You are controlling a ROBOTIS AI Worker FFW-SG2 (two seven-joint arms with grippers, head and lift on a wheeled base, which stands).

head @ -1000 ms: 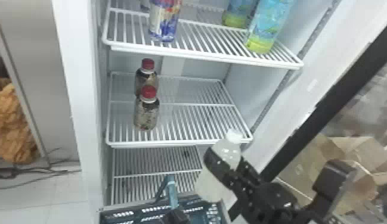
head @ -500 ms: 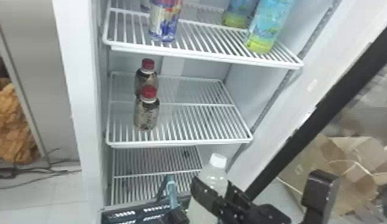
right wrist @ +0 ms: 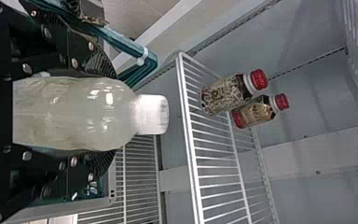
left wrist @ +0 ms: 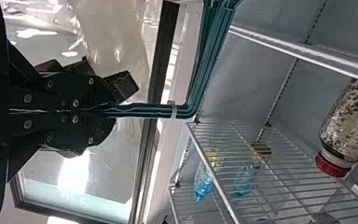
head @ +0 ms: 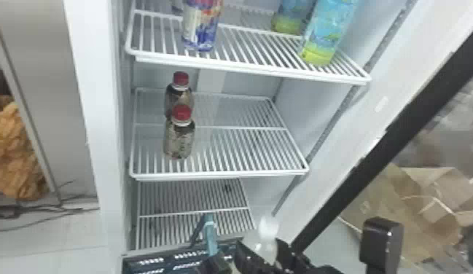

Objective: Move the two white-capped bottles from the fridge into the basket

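Low in the head view, right of centre: cloudy white-capped bottle (head: 265, 247), gripped near-upright. Bottom edge, left of centre: dark teal basket (head: 162, 265).

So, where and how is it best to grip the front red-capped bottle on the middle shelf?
Probably round the body of the front red-capped bottle, below its shoulder, coming in level over the front of the middle shelf, one finger on either side: it stands upright, its body is round, and the second red-capped bottle stands close behind.
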